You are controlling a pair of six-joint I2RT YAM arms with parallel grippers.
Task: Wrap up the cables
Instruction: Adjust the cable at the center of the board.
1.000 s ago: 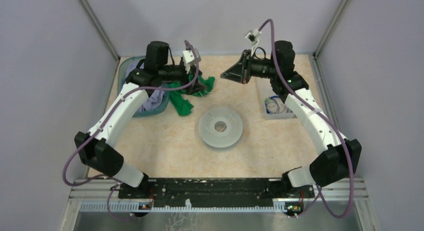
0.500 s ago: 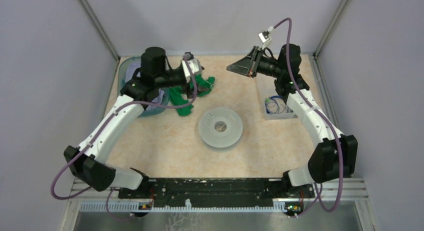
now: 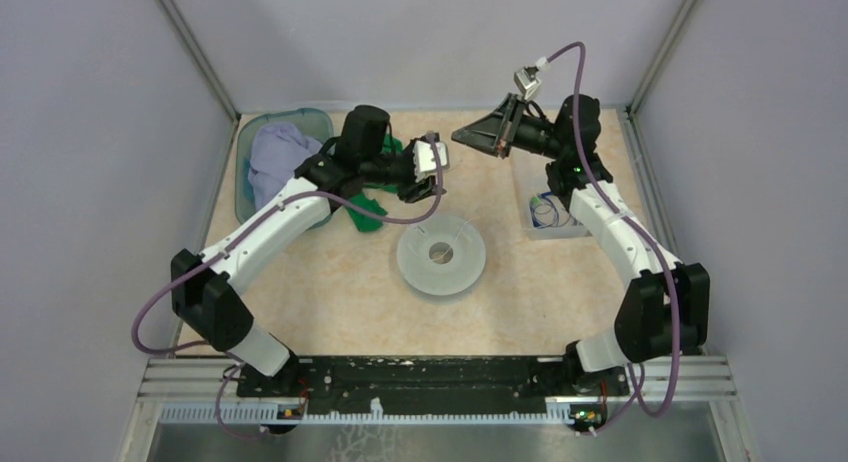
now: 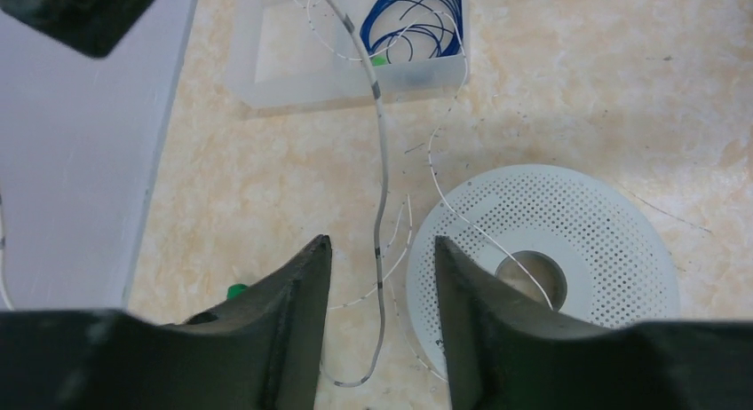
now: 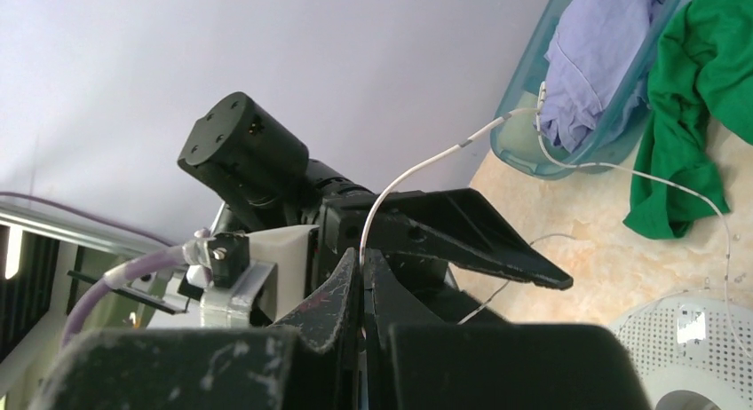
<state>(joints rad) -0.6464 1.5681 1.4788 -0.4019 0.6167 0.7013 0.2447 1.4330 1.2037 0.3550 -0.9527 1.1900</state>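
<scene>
My right gripper (image 3: 460, 136) is raised at the back and is shut on the whitish cable (image 5: 417, 166) with dark bands (image 5: 364, 255). The cable arcs away from it and hangs down towards the table. My left gripper (image 3: 424, 185) is open (image 4: 382, 246) above the spool's far-left edge. The hanging cable (image 4: 383, 179) shows in the gap between its fingers, and the cable's end curls above the table. The dark blue cable (image 4: 417, 15) with a green bit (image 4: 380, 60) lies looped in the clear tray (image 4: 266, 90). The tray (image 3: 560, 230) sits at the right in the top view.
A round pale-grey perforated spool (image 3: 440, 252) lies at the table's middle (image 4: 568, 224). Hair-thin wire crosses its hole. A teal bin (image 3: 248, 142) with lilac cloth stands at the back left. A green cloth (image 3: 362, 210) lies beside it under my left arm.
My left arm has swung right, off the green cloth and over to the spool's far side. My right gripper rose and moved slightly right earlier, then moved only a little with the cable.
</scene>
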